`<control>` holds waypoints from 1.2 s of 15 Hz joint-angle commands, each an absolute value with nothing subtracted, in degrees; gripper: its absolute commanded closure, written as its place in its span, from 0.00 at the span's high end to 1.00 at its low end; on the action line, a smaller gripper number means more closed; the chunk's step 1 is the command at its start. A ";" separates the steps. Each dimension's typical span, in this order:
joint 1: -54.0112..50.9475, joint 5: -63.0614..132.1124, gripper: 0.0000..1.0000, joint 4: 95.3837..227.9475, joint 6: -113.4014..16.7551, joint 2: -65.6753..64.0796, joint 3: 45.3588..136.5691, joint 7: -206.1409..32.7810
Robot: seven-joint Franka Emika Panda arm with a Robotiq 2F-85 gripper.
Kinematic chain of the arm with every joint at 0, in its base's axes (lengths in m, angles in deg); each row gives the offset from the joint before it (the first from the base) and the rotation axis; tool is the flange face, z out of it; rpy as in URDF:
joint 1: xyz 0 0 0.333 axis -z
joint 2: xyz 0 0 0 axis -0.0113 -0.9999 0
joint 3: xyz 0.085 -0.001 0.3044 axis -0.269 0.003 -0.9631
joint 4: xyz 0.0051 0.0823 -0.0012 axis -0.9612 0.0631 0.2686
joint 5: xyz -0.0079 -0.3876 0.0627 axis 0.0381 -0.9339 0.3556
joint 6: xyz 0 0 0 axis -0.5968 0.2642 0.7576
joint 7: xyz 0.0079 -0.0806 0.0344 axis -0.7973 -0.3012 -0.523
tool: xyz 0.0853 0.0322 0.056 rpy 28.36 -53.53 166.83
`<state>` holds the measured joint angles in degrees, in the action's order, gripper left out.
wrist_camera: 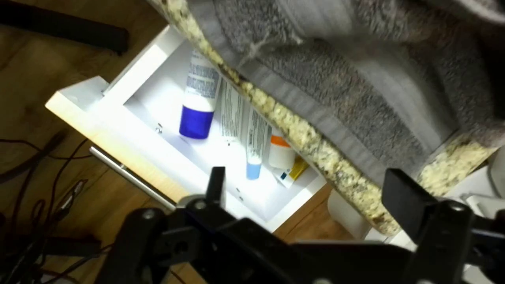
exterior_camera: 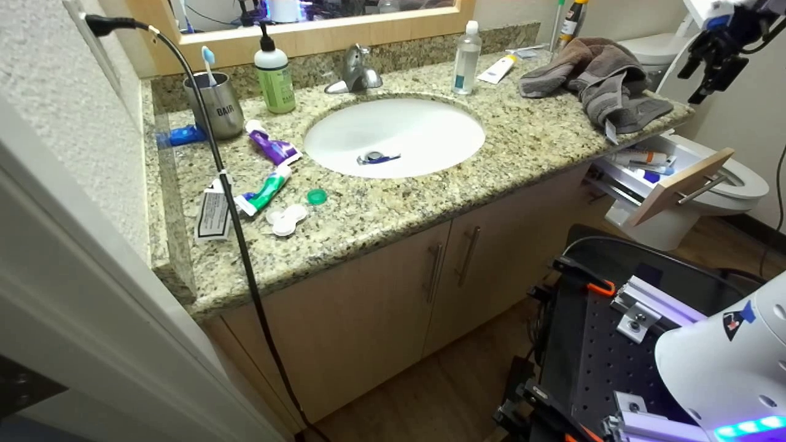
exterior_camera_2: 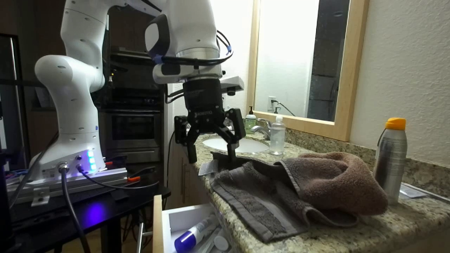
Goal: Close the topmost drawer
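The topmost drawer [exterior_camera: 681,187] is pulled out below the end of the counter. Its wooden front shows in both exterior views [exterior_camera_2: 157,225] and in the wrist view [wrist_camera: 130,157]. A metal bar handle [exterior_camera: 701,190] is on the front; it also shows in the wrist view [wrist_camera: 132,177]. Tubes and bottles lie inside, partly hidden under the counter edge. My gripper [exterior_camera_2: 212,160] is open and empty, pointing down, higher than the drawer. In the wrist view the open jaws [wrist_camera: 305,177] span the drawer's corner and the counter edge, not touching the handle.
A grey-brown towel [exterior_camera_2: 299,186] lies on the granite counter [exterior_camera: 393,209] and hangs near its edge above the drawer. A clear bottle [exterior_camera: 467,61] and a spray can [exterior_camera_2: 391,161] stand on the counter. A toilet [exterior_camera: 746,175] is beyond the drawer. The robot's black table [exterior_camera: 589,362] is near the drawer.
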<state>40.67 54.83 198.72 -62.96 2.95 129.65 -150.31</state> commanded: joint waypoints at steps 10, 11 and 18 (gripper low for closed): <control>50.93 54.02 1.00 189.23 -64.24 -20.83 131.69 -150.41; 50.96 53.12 1.00 188.57 -63.77 -22.63 131.68 -150.41; 48.44 47.69 1.00 183.62 -59.40 -33.43 132.46 -151.88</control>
<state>48.93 48.81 187.44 -62.89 -29.18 132.19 -151.22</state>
